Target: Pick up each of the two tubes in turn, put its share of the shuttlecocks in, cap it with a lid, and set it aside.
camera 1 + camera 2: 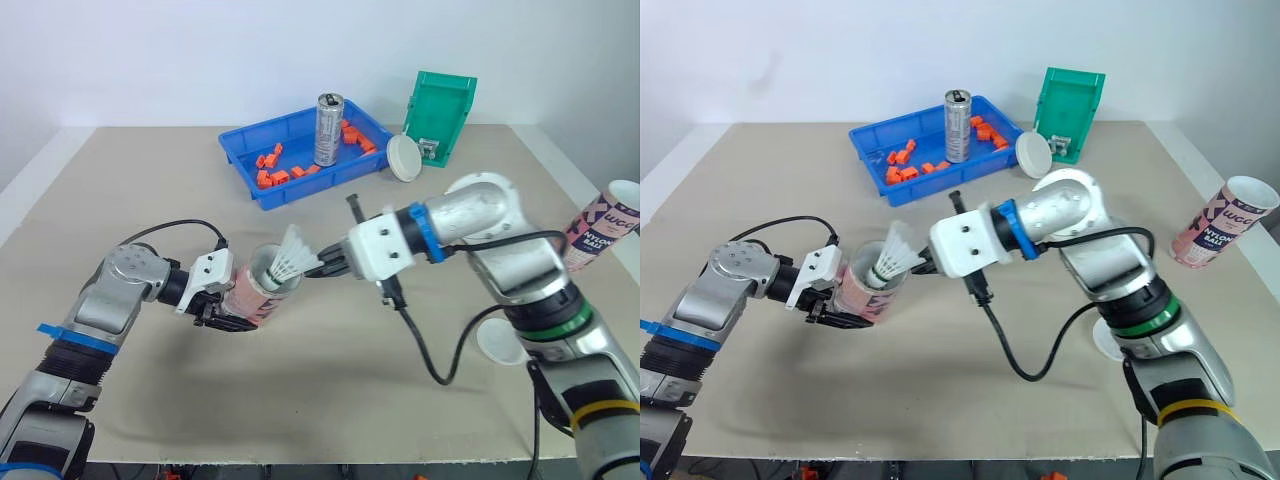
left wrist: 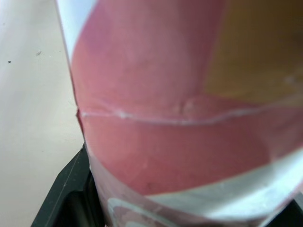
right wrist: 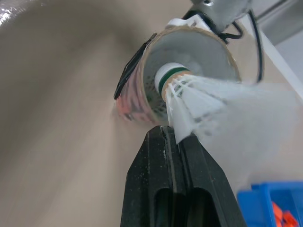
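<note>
A pink and white tube [image 1: 258, 292] is held on the table, tilted, with my left gripper [image 1: 222, 308] shut around its lower body; its wall looms close in the left wrist view [image 2: 165, 118]. Its open mouth faces right. My right gripper [image 1: 322, 268] is shut on the feather skirt of a white shuttlecock [image 1: 291, 257]. The shuttlecock's green-banded cork [image 3: 170, 75] sits right at the tube's mouth [image 3: 189, 45]. A second tube [image 1: 603, 225] stands upright at the table's right edge. One white lid [image 1: 404, 157] leans against the green bin, another lid [image 1: 497, 340] lies under my right arm.
A blue tray [image 1: 320, 180] at the back holds orange pieces and a tall can [image 1: 329, 130]. A green bin [image 1: 440, 115] stands tipped up to its right. A black cable hangs from my right forearm over the table.
</note>
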Tool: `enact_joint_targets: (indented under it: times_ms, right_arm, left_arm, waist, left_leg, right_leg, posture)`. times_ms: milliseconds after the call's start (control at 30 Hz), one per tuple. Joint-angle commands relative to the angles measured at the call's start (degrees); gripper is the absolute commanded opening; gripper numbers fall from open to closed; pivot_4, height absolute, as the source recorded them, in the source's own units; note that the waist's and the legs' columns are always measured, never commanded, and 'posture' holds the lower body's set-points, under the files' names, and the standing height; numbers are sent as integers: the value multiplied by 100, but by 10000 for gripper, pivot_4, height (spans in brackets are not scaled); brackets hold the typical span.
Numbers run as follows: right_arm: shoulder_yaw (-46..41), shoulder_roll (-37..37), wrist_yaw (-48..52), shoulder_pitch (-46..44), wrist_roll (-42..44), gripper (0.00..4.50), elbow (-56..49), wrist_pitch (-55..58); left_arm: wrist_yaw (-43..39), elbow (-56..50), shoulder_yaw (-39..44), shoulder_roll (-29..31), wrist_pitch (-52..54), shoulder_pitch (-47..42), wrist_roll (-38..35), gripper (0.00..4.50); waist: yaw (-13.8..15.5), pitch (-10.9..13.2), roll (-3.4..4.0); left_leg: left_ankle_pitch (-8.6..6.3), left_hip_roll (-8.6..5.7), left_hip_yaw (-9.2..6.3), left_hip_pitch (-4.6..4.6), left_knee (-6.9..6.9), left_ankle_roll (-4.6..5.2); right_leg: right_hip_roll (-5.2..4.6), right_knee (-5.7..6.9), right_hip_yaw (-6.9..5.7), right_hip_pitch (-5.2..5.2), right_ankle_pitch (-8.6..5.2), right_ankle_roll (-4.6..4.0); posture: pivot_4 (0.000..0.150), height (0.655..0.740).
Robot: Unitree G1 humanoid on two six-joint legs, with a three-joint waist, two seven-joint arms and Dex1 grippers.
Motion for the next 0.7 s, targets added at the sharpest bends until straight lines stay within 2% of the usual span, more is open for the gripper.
enact_joint_targets:
  times_ms: [33, 200, 367, 600, 633, 667, 700]
  right_arm:
    - [-64, 144, 166, -378, 111, 8917, 72, 199]
    - [-357, 72, 320, -527, 508, 33029, 89, 842]
    - [-440, -87, 493, -527, 658, 33029, 257, 1152]
    - [-519, 167, 470, -648, 872, 33029, 346, 1355]
    - [-515, 215, 503, -673, 917, 27599, 358, 1345]
    - [-503, 257, 528, -697, 943, 26020, 377, 1333]
    - [-485, 297, 545, -724, 951, 19785, 405, 1331]
  left_arm:
    - [-32, 27, -264, -95, 11, -6, 50, 28078]
    - [-22, -5, -243, -89, 51, -16, 28, 28078]
    - [-10, 13, -227, -79, 54, -9, 27, 28078]
    - [10, 31, -218, -91, 57, -19, 28, 28078]
    - [11, 37, -217, -89, 56, -22, 31, 28078]
    - [10, 46, -216, -86, 52, -27, 34, 28078]
    - [9, 58, -214, -85, 48, -34, 37, 28078]
  waist:
    - [-3, 0, 0]
    - [5, 0, 0]
    - [2, 0, -1]
    - [-1, 0, -1]
    - [-1, 0, 0]
    - [0, 0, -1]
    - [1, 0, -1]
  left_leg:
    - [0, 0, 1, 0, 1, 0]
    - [0, 0, -9, 0, 1, 0]
    - [0, 0, -8, 0, 3, 0]
    - [0, 1, -9, 0, 2, 0]
    - [0, 1, -9, 0, 2, 0]
    - [0, 1, -9, 0, 2, 0]
    - [0, 1, -9, 0, 2, 0]
  right_leg:
    - [0, 0, 0, 0, 1, -2]
    - [0, 0, -8, 2, 2, -5]
    - [-1, 0, -8, 3, 2, -5]
    - [0, 1, -11, 2, 1, -4]
    - [0, 1, -11, 2, 1, -4]
    - [0, 1, -11, 2, 1, -4]
    - [0, 1, -11, 2, 1, -4]
  posture:
    - [1500, 7400]
    - [1500, 7400]
    - [1500, 7400]
    - [1500, 7400]
    - [1500, 7400]
    - [1500, 7400]
    - [1500, 7400]
